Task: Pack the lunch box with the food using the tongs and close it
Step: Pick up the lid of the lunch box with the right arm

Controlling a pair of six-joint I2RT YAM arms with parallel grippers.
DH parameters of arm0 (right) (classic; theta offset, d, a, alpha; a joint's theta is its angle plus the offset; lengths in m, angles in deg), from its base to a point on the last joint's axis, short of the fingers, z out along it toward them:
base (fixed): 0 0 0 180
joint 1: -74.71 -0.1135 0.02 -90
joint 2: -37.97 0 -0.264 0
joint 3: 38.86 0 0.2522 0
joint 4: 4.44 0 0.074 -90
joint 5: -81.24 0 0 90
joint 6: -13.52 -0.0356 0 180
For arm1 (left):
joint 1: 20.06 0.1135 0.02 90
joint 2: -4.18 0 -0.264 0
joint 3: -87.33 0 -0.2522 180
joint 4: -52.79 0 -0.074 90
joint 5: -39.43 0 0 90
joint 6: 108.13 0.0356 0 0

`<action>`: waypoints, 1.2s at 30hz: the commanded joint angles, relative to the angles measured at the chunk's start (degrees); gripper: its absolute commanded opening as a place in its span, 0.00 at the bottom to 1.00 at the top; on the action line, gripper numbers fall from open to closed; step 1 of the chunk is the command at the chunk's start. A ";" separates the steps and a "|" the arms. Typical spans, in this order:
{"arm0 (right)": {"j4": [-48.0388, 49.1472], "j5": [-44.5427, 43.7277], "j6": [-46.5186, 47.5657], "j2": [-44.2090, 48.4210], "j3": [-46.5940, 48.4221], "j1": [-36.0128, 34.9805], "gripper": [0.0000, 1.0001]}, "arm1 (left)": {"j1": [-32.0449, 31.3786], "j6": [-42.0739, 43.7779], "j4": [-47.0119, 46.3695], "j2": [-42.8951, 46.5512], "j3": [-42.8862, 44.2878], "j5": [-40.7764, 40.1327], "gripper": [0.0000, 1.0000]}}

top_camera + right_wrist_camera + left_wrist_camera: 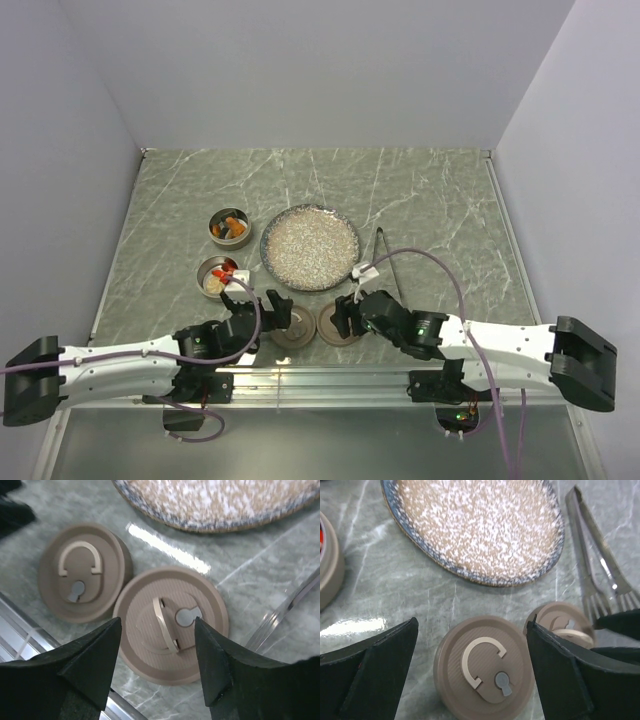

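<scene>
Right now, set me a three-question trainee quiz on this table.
1. True or false: something lies on the speckled plate.
2. In the top view, the tongs lie on which side of the plate? A: left. B: right.
3. How many round lids are in view?
Key: 1 false; 2 B; 3 two.

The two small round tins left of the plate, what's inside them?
The far tin holds orange pieces and something dark; the near tin shows a red piece and a beige piece. Whatever lies beneath them is covered, so no full count is possible.
</scene>
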 commanded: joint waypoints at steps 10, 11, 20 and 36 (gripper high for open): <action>-0.24 -0.25 -0.71 -10.27 4.79 -1.21 0.51 | 0.39 2.08 6.43 11.52 3.92 -5.63 0.98; -0.23 -0.51 -0.71 -11.06 4.96 -1.30 0.47 | 0.39 2.17 6.87 11.96 4.27 -6.07 0.98; -4.62 -3.76 0.08 -8.18 7.86 -1.30 0.08 | 0.39 4.10 13.37 17.76 9.81 -10.46 0.99; 1.34 5.35 14.23 -15.96 28.93 2.21 0.00 | 0.56 13.77 14.00 24.71 15.70 -17.24 1.00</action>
